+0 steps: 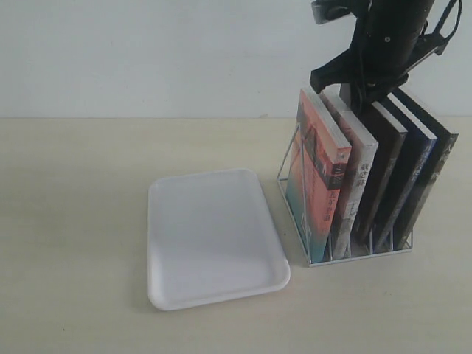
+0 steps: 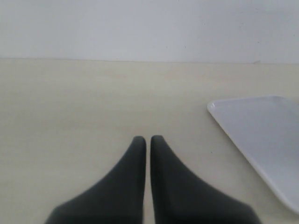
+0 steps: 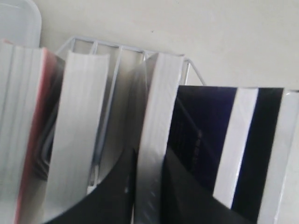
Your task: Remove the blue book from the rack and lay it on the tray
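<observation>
The right arm (image 1: 383, 44) is matte black, a chunky housing with angular edges and a paler grey fitting (image 1: 324, 9) at its upper end. Thin black cables (image 1: 439, 40) loop out along one side of it. The right gripper (image 3: 149, 161) has broad black fingers (image 3: 112, 196) with smooth, curved outlines (a dull sheen shows on them). The left gripper (image 2: 147, 140) is matte black too, each finger wide at the base and tapering to a rounded tip.

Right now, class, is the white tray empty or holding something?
Empty: the tray shows only bare white surface, with nothing lying on it.
</observation>
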Tool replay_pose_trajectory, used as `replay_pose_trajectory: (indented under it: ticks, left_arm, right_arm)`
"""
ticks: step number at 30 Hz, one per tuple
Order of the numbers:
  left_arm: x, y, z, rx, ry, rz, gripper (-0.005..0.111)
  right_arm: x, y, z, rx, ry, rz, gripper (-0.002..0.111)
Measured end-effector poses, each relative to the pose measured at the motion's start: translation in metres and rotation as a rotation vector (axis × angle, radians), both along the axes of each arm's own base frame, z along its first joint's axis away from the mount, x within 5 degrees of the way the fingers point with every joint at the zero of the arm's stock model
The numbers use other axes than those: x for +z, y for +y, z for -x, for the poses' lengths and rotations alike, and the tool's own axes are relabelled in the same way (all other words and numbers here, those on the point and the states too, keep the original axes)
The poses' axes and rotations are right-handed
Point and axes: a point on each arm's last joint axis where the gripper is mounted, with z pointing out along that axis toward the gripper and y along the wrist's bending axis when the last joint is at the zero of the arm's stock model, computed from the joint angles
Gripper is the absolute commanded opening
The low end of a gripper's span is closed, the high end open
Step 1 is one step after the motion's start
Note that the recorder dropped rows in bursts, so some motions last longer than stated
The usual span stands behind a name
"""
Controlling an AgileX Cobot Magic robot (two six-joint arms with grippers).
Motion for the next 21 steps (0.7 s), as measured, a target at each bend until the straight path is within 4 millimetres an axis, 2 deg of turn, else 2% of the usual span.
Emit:
replay_pose_trajectory:
  ticks: [4, 8, 10, 13, 21]
  left_arm:
    - [0.000, 0.000, 0.000, 0.000, 0.000, 0.000, 0.004]
    - [0.000, 0.000, 0.000, 0.000, 0.000, 0.000, 0.004]
    - [0.000, 0.000, 0.000, 0.000, 0.000, 0.000, 0.004]
    - [0.000, 0.000, 0.000, 0.000, 0.000, 0.000, 0.004]
    - [0.000, 0.000, 0.000, 0.000, 0.000, 0.000, 0.004]
  right_arm:
    - [0.032, -0.003, 0.006, 0.000, -0.087, -0.029, 0.000]
    - [0.071, -0.009, 0.022, 0.000, -0.190, -0.069, 0.000]
    - [0.084, -0.012, 0.029, 0.000, -0.221, -0.081, 0.000]
    - [0.091, -0.014, 0.034, -0.001, -0.237, -0.087, 0.000]
    - [0.091, -0.013, 0.036, 0.001, -0.229, -0.104, 0.000]
